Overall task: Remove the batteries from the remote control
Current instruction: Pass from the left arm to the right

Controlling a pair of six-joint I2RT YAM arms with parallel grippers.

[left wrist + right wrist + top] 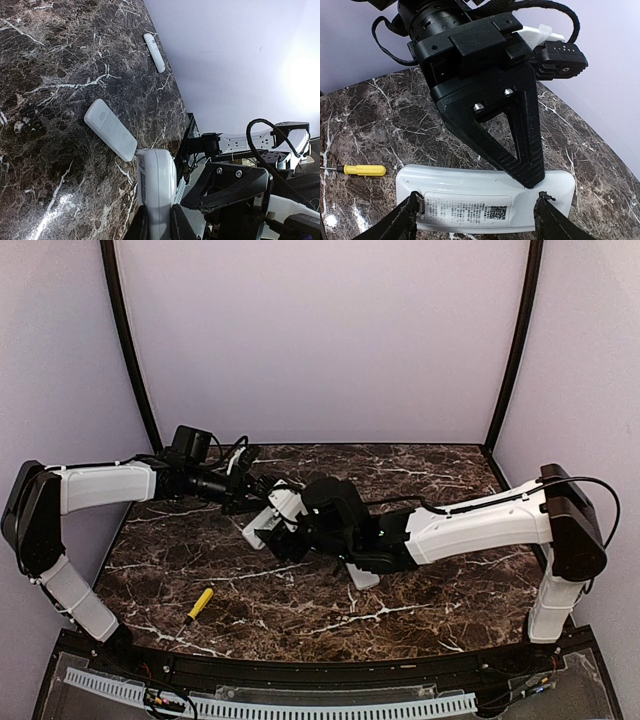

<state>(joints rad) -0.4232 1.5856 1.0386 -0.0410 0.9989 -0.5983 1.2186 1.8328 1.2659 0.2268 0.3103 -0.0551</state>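
A white remote [470, 187] is held off the table with its labelled back facing the right wrist camera; its cover looks closed. My left gripper [157, 222] is shut on one end of the remote [157, 180]. My right gripper [477, 215] is open, with one fingertip [410, 212] at the label's left end and the other [545, 212] past its right end. In the top view both grippers meet at the remote [262, 523] in mid-table: the left [258, 495] from the back left, the right [280, 538] from the right. No batteries are visible.
A second white remote [110, 129] lies on the marble and shows in the top view [362, 576] under the right arm. A third [154, 52] lies near the right wall. A yellow-handled screwdriver [200, 603] lies at the front left and shows in the right wrist view [365, 170].
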